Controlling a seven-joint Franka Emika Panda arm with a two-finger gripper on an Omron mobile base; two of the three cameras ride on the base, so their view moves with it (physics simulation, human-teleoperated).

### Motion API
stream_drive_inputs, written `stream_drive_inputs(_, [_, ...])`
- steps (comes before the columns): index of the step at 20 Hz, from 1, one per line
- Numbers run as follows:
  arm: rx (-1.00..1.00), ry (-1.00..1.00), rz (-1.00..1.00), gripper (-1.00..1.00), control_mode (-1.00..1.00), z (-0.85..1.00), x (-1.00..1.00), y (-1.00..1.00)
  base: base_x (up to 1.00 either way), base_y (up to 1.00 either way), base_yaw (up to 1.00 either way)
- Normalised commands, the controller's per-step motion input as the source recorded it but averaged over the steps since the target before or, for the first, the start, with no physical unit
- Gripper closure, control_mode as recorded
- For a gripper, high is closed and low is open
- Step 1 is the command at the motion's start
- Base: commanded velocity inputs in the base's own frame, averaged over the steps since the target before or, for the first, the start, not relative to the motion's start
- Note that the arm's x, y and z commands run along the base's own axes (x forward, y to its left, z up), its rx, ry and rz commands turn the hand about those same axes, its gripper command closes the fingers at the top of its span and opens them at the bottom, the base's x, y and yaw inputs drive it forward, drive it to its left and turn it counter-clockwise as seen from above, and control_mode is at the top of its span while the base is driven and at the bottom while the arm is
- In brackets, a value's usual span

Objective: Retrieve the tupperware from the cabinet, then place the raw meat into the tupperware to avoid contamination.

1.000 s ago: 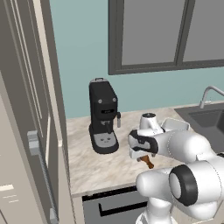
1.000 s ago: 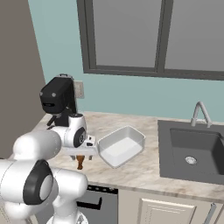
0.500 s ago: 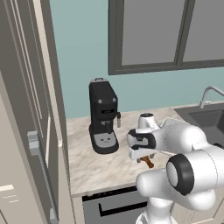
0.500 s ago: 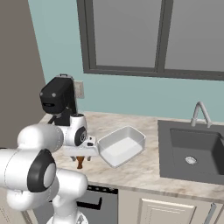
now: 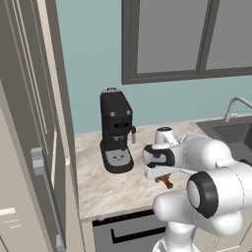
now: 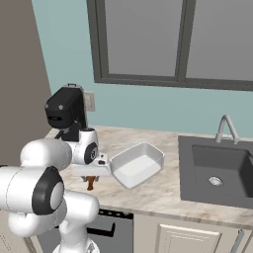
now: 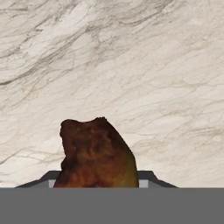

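Reaching straight down, end effector (image 6: 90,181) astride raw meat (image 7: 95,154), grip unclear

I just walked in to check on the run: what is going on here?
The white arm is bent low over the counter, its tool down on the meat and closing around it. The tub sits empty on the counter just beside it, between the coffee machine and the sink. The meat is not in the tub yet.
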Motion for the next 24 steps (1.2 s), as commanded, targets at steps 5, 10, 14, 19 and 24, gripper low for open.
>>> stream_drive_inputs(5, [0.0,-0.02,0.0,1.0,-1.0,0.09,-0.05,0.0,0.0,0.0,0.0])
stream_drive_inputs(10, [0.0,-0.05,-0.01,1.0,-1.0,0.38,-0.01,0.0,0.0,0.0,0.0])
stream_drive_inputs(14, [0.0,-0.05,-0.02,1.0,-1.0,0.47,0.0,0.0,0.0,0.0,0.0])
stream_drive_inputs(19, [0.0,-0.03,-0.04,1.0,-1.0,0.51,0.0,-0.02,0.0,0.0,0.0])
stream_drive_inputs(24, [0.0,-0.03,-0.05,1.0,-1.0,0.52,0.0,-0.02,0.0,0.0,0.0])
